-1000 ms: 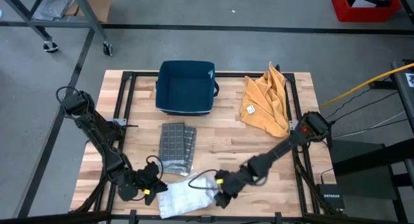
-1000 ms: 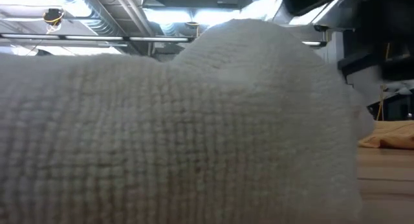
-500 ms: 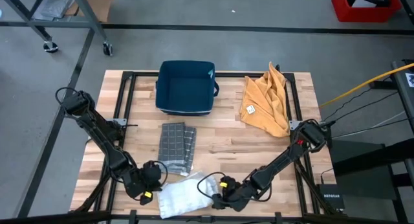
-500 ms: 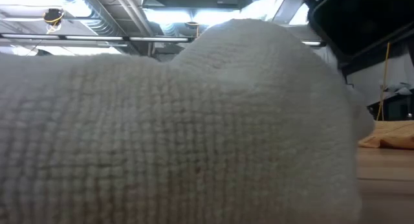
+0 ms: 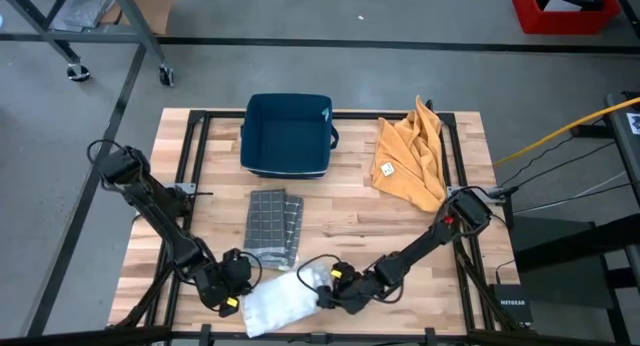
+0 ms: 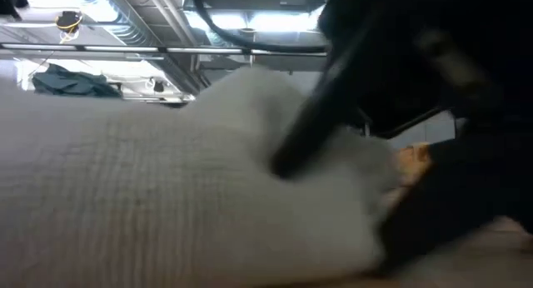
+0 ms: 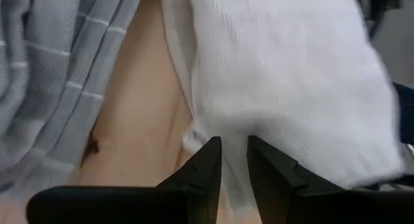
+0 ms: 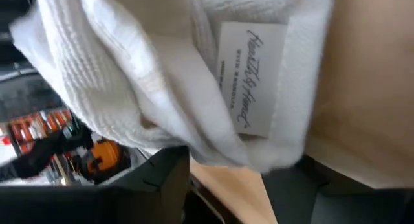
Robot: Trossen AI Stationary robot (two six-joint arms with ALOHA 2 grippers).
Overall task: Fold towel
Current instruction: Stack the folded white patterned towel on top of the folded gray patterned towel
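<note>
At the table's near edge, left of centre, the left gripper (image 5: 237,289) has its 2 fingers pinched nearly together on the left edge of the white waffle-weave towel (image 5: 283,302), which lies bunched just in front of the grey checked folded cloth (image 5: 273,227). The right gripper (image 5: 327,296) is at the towel's right edge with jaws part open by its sewn label (image 8: 251,78). The step looks like taking 2 edges; next, both should lift and spread the towel flat.

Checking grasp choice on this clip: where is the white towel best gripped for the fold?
Probably its two near-edge corners. The white towel lies bunched at the table's front edge, left gripper on one end and right gripper on the other, each coming in low from its own side.
</note>
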